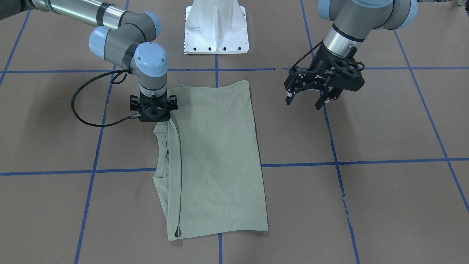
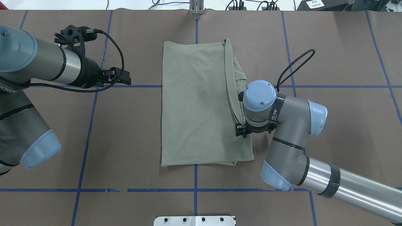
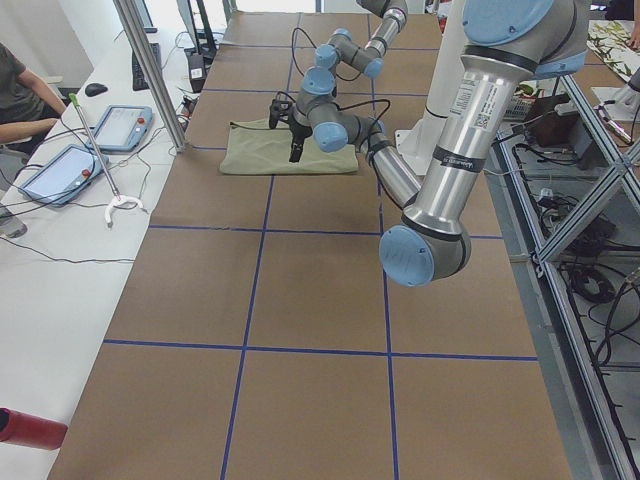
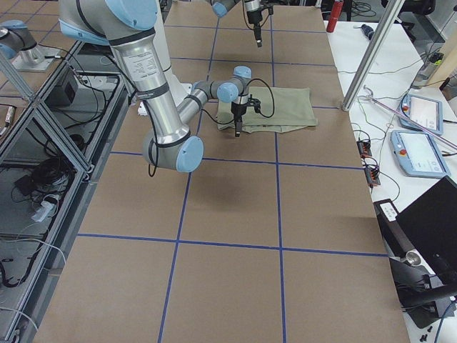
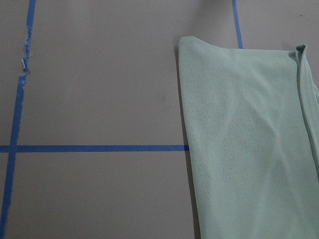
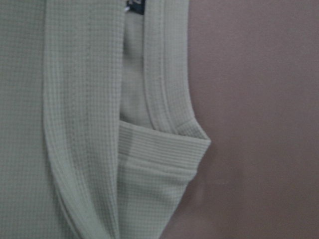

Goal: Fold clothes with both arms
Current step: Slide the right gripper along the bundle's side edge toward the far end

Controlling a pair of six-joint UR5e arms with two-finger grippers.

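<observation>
The clothes are one pale sage-green shirt (image 1: 216,157) (image 2: 194,106), lying folded into a long rectangle in the middle of the table. Its round neck (image 1: 161,146) and black neck label (image 6: 134,6) show at the folded edge on the robot's right. My right gripper (image 1: 154,115) (image 2: 243,130) points straight down onto that edge beside the neck. It is open. My left gripper (image 1: 305,103) (image 2: 122,77) hovers open and empty over bare table, well off the shirt's other long edge (image 5: 185,124).
The white pedestal base (image 1: 216,29) stands at the robot's side of the table. Blue tape lines (image 1: 366,161) grid the brown surface. Beyond the far edge are a metal post (image 3: 150,70), tablets (image 3: 125,125) and a seated person's arm (image 3: 25,125).
</observation>
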